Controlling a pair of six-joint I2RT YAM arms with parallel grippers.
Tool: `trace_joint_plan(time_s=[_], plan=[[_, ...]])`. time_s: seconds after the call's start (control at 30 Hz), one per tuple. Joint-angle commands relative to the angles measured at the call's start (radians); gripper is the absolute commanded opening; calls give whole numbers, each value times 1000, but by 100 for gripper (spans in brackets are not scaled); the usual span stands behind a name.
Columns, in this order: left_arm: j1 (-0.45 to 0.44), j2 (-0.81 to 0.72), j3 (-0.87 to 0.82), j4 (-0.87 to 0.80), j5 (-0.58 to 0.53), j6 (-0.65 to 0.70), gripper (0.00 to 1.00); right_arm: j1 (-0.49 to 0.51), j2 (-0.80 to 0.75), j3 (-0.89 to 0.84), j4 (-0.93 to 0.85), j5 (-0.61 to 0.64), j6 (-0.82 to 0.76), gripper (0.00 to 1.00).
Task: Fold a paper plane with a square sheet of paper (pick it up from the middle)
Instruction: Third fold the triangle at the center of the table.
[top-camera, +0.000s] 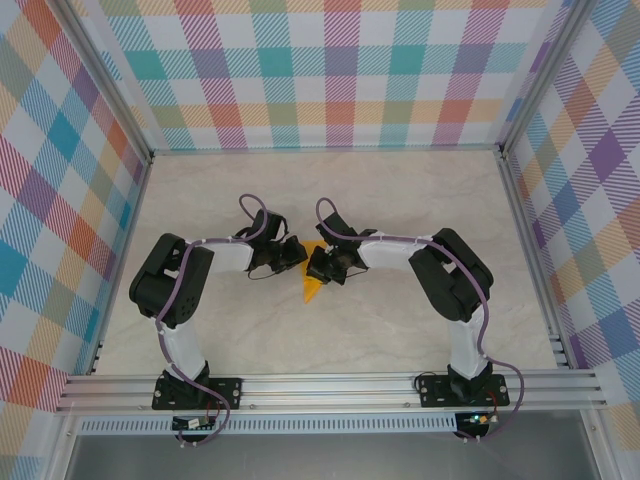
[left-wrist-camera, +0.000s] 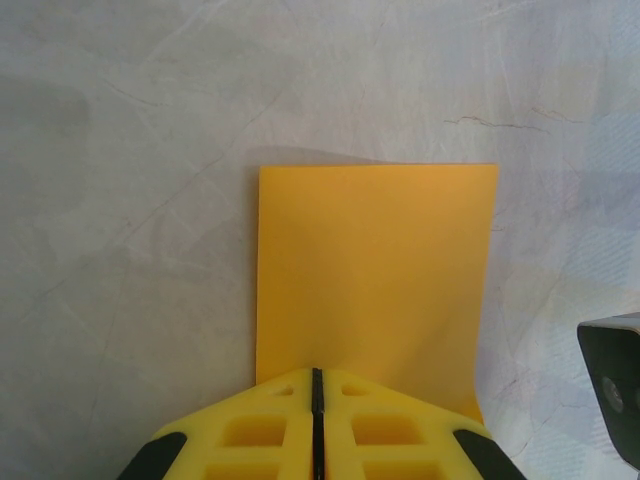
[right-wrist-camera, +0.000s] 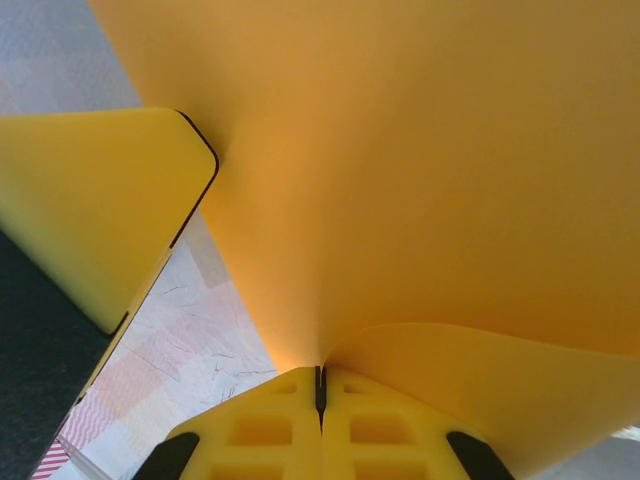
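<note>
The table is pale and marbled, and the left arm and right arm both bend in toward its middle. There the paper lies between the two grippers, on the surface, one corner pointing toward the near edge. The left gripper is at one edge of the sheet. The right gripper is pinched on another part, where the paper curls up over its fingers. The step looks like forming a fold on the table. To do it well, hold the pinch firm, bring the grippers together slowly so edges meet squarely, and avoid pulling apart, which could tear thin paper. Counted: one table, two arms, one paper, two grippers
</note>
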Motion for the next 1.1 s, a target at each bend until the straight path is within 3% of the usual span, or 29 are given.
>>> trace_joint_plan(time_s=[0.0, 0.77, 1.07], plan=[[9, 2, 17, -37, 19, 24, 10, -4, 6, 14, -28, 27, -14, 3], [9, 13, 23, -38, 38, 26, 10, -5, 13, 19, -36, -6, -59, 4], [11, -40, 17, -49, 7, 9, 10, -4, 19, 14, -39, -2, -71, 16]])
